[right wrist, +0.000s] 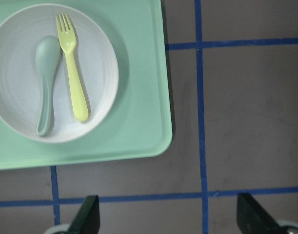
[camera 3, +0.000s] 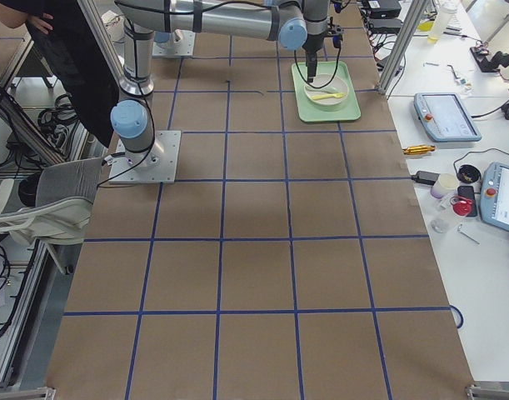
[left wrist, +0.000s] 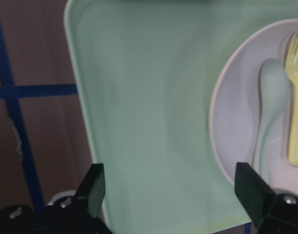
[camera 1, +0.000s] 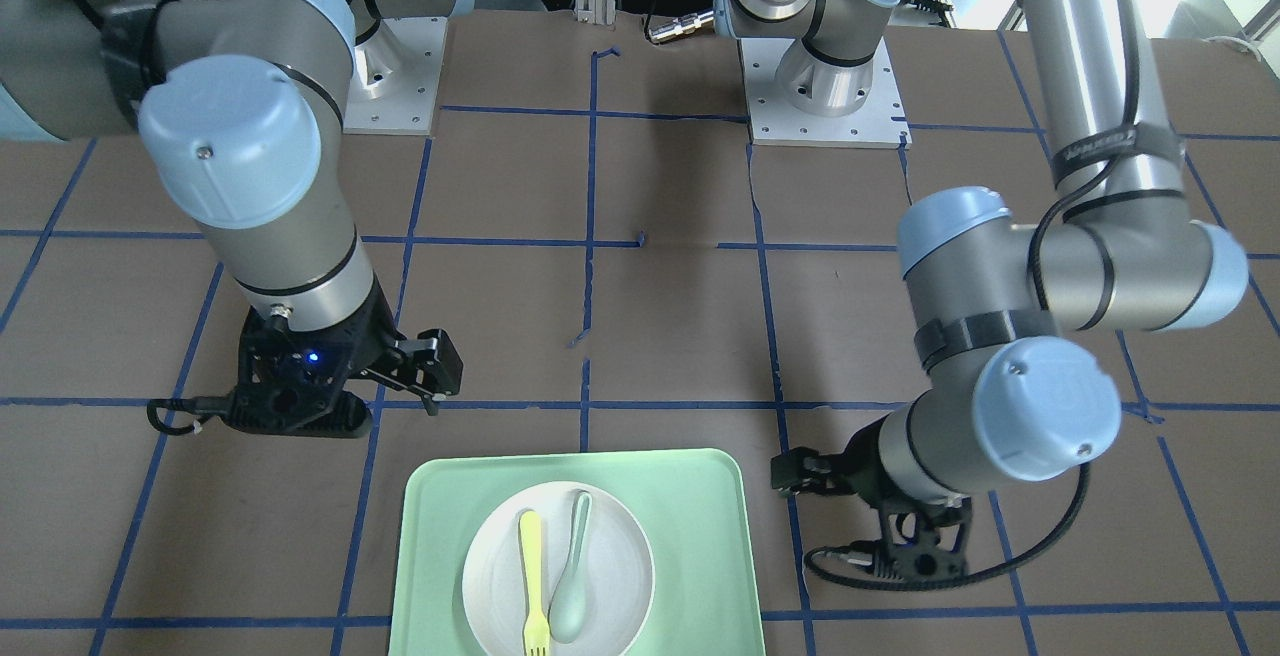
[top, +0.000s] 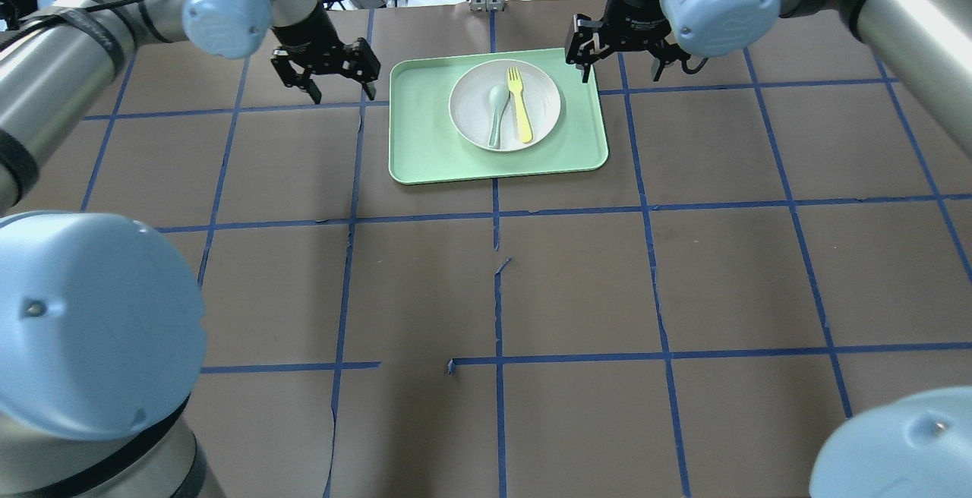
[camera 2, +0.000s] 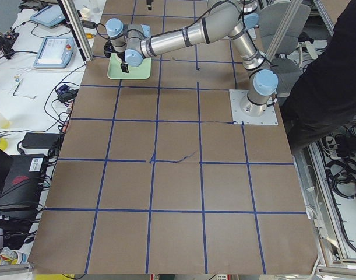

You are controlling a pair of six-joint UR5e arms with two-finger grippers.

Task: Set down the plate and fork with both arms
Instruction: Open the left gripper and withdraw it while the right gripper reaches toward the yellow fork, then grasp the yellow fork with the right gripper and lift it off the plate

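The off-white plate (top: pixel 471 99) sits in a mint-green tray (top: pixel 425 133) at the table's far middle. The yellow fork (top: pixel 520 103) lies on the plate beside a grey-green spoon (top: pixel 497 111). My left gripper (top: pixel 326 77) is open and empty, just left of the tray's far corner. My right gripper (top: pixel 621 71) is open and empty, just right of the tray's far corner. The left wrist view shows the tray (left wrist: pixel 149 122) between open jaws, the plate (left wrist: pixel 231 131) and fork (left wrist: pixel 297 122) off to the right. The right wrist view shows the plate (right wrist: pixel 17 92) and fork (right wrist: pixel 73 78) up left.
The table is brown paper with a blue tape grid (top: pixel 497 213). Both arm bases (camera 1: pixel 825 86) stand on the robot's side. A person stands by the table in the side views (camera 2: pixel 323 76). Cluttered benches lie beyond the far end (camera 3: pixel 454 125).
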